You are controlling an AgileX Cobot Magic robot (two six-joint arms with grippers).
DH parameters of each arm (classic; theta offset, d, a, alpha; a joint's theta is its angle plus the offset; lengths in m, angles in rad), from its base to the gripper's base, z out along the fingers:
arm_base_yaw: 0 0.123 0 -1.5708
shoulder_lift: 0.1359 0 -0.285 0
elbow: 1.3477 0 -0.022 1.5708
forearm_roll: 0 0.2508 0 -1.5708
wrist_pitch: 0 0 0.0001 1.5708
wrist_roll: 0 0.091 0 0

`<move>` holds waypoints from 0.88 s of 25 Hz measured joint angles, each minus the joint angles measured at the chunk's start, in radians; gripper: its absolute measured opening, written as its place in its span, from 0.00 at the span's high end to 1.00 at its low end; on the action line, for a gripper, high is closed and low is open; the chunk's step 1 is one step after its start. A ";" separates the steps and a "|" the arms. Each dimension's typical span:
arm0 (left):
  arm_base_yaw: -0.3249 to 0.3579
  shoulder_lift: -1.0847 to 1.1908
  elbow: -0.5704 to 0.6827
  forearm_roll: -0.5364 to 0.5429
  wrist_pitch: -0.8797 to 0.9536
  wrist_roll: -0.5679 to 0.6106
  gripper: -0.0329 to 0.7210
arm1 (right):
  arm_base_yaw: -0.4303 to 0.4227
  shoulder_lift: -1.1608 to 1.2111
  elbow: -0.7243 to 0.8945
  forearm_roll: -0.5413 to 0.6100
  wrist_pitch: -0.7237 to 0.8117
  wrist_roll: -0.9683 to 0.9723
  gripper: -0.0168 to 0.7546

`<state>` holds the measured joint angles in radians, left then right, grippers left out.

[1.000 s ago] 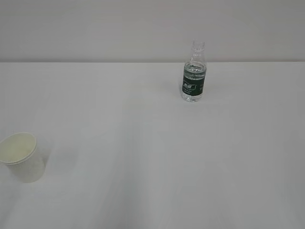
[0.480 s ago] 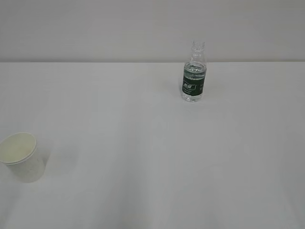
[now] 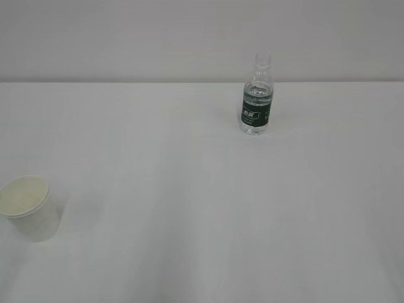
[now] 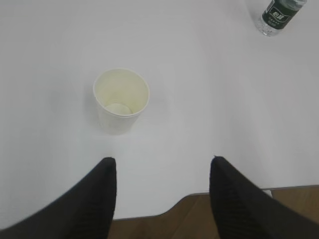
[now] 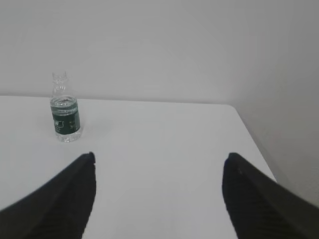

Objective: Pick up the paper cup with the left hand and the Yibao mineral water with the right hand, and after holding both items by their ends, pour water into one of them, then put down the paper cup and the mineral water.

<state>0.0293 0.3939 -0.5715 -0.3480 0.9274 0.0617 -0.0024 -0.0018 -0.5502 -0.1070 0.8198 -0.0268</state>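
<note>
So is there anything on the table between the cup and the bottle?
No. The exterior view shows only bare white table between the cup and the bottle.

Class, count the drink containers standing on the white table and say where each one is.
2. The paper cup stands at the near left edge; the Yibao mineral water stands upright at the far right of centre. Nothing seems hidden.

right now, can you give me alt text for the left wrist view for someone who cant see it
A white paper cup stands upright and looks empty on a white table, ahead of the open left gripper and untouched. A green-labelled water bottle is partly visible at the top right corner.
</note>
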 joint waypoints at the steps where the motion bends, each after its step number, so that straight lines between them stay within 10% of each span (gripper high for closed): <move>1: 0.000 0.001 0.000 -0.007 -0.006 0.006 0.39 | 0.000 0.005 0.004 0.002 -0.016 0.000 0.20; 22: 0.000 0.066 0.176 -0.215 -0.356 0.229 0.39 | 0.000 0.101 0.055 0.045 -0.216 -0.002 0.20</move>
<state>0.0293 0.4599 -0.3952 -0.5633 0.5711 0.2903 -0.0024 0.0996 -0.4953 -0.0624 0.6038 -0.0292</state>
